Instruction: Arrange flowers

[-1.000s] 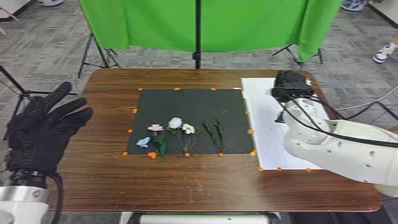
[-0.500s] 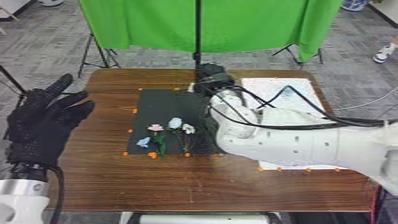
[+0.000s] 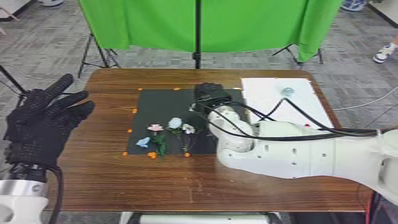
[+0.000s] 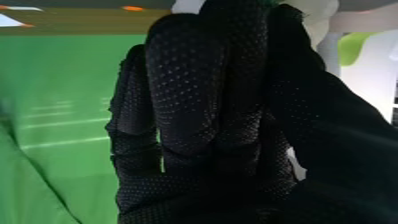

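I would bring my right robot hand (image 3: 210, 92) down gently and take one thin stem (image 3: 161, 145) low, sparing the petals; whether it pinches anything already, I cannot tell. The pink flower (image 3: 155, 127), blue flower (image 3: 143, 142) and white flower (image 3: 175, 122) lie left of the worktop's (image 3: 178, 185) middle, small and delicate.

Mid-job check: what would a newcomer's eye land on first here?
Probably the bright green curtain, hanging beyond the table. Next, the bulky white right arm, stretched in from the right with its black-gloved robot hand by the dark mat's far edge. Then the small flowers on the mat's near part.
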{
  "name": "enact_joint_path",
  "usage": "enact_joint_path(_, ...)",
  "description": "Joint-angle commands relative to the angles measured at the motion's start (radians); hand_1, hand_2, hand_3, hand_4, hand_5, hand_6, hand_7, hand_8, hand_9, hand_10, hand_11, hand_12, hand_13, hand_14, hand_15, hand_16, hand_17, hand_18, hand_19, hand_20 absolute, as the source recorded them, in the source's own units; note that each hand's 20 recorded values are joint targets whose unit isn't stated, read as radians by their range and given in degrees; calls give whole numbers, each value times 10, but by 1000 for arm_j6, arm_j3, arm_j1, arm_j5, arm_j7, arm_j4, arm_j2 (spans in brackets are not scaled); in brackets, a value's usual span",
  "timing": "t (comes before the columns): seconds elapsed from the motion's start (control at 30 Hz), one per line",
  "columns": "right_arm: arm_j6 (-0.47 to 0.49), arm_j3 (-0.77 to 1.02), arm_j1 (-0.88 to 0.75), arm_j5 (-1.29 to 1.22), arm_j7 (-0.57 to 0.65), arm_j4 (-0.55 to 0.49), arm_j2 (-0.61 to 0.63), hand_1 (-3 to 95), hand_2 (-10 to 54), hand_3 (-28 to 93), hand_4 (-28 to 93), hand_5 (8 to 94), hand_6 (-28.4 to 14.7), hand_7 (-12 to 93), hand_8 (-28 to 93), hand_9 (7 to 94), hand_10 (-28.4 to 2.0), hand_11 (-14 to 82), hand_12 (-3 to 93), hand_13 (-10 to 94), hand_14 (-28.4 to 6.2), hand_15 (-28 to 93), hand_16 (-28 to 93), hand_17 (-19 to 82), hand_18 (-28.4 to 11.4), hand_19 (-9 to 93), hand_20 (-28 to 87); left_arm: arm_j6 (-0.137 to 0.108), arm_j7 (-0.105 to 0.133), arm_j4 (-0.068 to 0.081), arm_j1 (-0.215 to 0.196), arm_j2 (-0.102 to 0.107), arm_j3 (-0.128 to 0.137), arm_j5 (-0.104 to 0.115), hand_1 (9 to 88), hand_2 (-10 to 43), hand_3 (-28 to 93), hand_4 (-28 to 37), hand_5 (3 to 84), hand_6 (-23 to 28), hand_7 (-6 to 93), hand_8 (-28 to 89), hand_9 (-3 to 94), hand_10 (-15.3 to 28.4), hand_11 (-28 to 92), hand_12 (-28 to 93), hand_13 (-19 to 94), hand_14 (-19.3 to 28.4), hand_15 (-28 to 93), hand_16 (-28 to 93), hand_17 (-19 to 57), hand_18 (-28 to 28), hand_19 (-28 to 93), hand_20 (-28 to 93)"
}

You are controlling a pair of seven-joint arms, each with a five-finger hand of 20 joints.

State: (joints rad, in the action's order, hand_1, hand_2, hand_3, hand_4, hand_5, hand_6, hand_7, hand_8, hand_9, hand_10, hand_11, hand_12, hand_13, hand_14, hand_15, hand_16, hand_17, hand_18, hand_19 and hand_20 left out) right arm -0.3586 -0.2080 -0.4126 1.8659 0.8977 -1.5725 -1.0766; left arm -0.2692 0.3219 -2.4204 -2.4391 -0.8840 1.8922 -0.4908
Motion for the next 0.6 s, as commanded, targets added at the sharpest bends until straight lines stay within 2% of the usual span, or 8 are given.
enact_joint_path(0.03, 11, -29, 17, 18, 1, -16, 19, 537, -95, 666, -283, 869, 43, 150, 17, 937, -51, 248, 237, 853, -32, 574, 218, 349, -174, 876, 114, 2, -5, -1, -16, -17, -2, -1, 186, 91, 755, -283, 334, 79, 169, -108, 337, 222, 323, 120, 266, 284, 638, -131, -71, 253, 563, 331)
enact_joint_path(0.1, 14, -24, 7, 21, -2, -15, 13, 538, -95, 662, -283, 867, 44, 149, 16, 937, -50, 242, 236, 852, -31, 575, 218, 349, -174, 875, 114, 4, -14, 1, -8, -18, -5, -4, 187, 92, 755, -283, 335, 79, 169, -107, 336, 222, 322, 121, 265, 284, 636, -132, -72, 252, 563, 331)
enact_joint_path(0.23, 26, -51, 23, 44, -3, -20, 12, 531, -95, 665, -283, 846, 48, 149, -2, 937, -49, 228, 250, 849, -30, 578, 218, 347, -173, 873, 117, 2, -18, 5, 10, -13, -12, -4, 188, 92, 755, -283, 334, 81, 167, -107, 336, 224, 314, 121, 262, 284, 631, -131, -73, 253, 560, 331)
enact_joint_path(0.3, 38, -45, 19, 56, -5, -22, 20, 526, -95, 668, -283, 809, 42, 152, -12, 935, -53, 208, 266, 840, -32, 586, 220, 341, -175, 871, 123, 11, -27, 5, 6, -17, -6, -8, 189, 93, 755, -283, 334, 81, 166, -106, 336, 224, 312, 122, 262, 284, 630, -130, -70, 253, 562, 333)
enact_joint_path(0.4, 66, -29, 10, 48, 3, -36, 40, 520, -95, 665, -283, 802, 41, 154, -12, 934, -54, 197, 272, 830, -33, 592, 219, 333, -175, 866, 126, 4, -39, 4, 10, -21, -7, -8, 189, 93, 754, -283, 334, 81, 166, -106, 336, 225, 313, 124, 263, 284, 630, -129, -65, 255, 572, 339)
enact_joint_path(0.47, 79, -25, 6, 41, -4, -44, 53, 516, -95, 665, -283, 797, 40, 154, -13, 930, -56, 194, 275, 826, -33, 594, 219, 330, -176, 864, 126, 9, -46, 7, 8, -25, -4, -10, 189, 93, 755, -283, 335, 82, 164, -105, 336, 226, 311, 124, 263, 284, 629, -129, -64, 255, 572, 340)
enact_joint_path(0.53, 88, -25, 5, 41, -6, -49, 57, 511, -95, 667, -283, 793, 36, 152, -15, 926, -59, 194, 276, 821, -36, 596, 218, 324, -177, 863, 127, 2, -62, 4, 1, -34, 0, -15, 188, 91, 759, -283, 334, 81, 165, -105, 337, 225, 311, 125, 263, 284, 629, -129, -64, 255, 571, 340)
enact_joint_path(0.6, 110, -13, -5, 40, -14, -52, 57, 495, -95, 679, -283, 777, 34, 149, -16, 918, -62, 201, 270, 816, -38, 601, 213, 319, -179, 862, 133, 1, -56, 3, -6, -35, -1, -11, 188, 90, 761, -283, 335, 81, 166, -105, 337, 224, 312, 126, 264, 284, 630, -128, -64, 256, 571, 340)
